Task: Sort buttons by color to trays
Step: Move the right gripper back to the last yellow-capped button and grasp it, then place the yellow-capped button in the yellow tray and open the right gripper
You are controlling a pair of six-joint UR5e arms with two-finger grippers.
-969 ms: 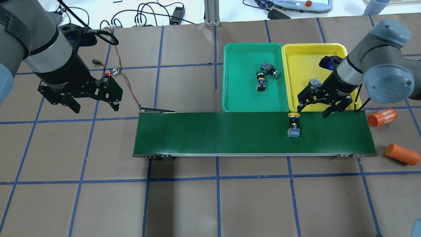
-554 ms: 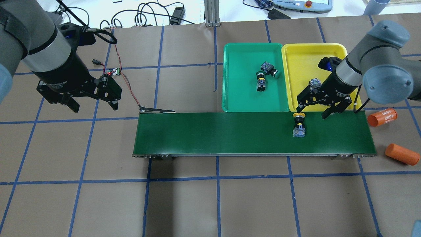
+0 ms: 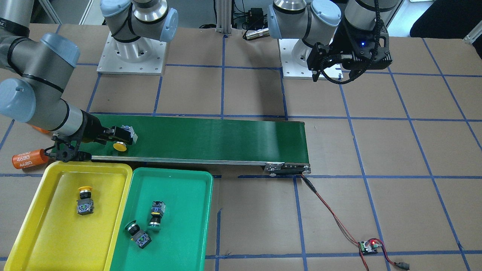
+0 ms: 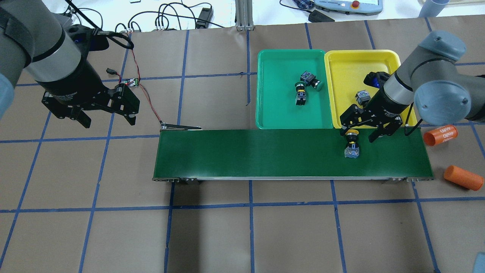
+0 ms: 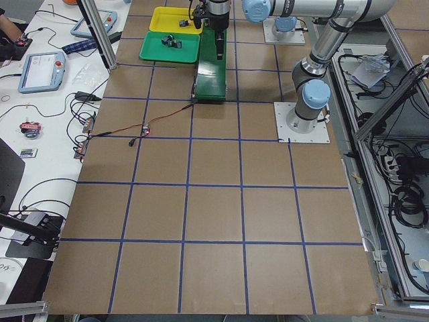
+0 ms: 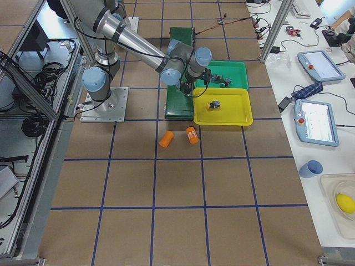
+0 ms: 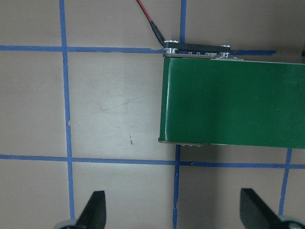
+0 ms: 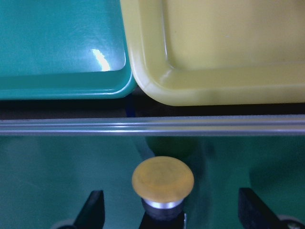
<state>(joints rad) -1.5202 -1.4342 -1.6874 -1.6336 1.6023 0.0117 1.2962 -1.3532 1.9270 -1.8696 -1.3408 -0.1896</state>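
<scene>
as right fingers [image 8: 94, 211] straddle it, yellow button [image 8: 162, 177]

Four buttons: two green-capped buttons [image 4: 310, 80] [image 4: 300, 93], two yellow-capped buttons [image 4: 352, 143] [image 4: 362, 97]; two trays, one green tray [image 4: 276, 110], one yellow tray [image 4: 344, 68]; two orange cylinders [image 4: 440, 135] [image 4: 463, 177]; one conveyor belt [image 4: 246, 151]; one small circuit board [image 4: 130, 82]; two claws, left claw [image 4: 108, 121], right claw [image 4: 358, 135]

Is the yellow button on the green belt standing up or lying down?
Lying down. The yellow button rests on its side on the belt, its cap pointing toward the yellow tray.
</scene>
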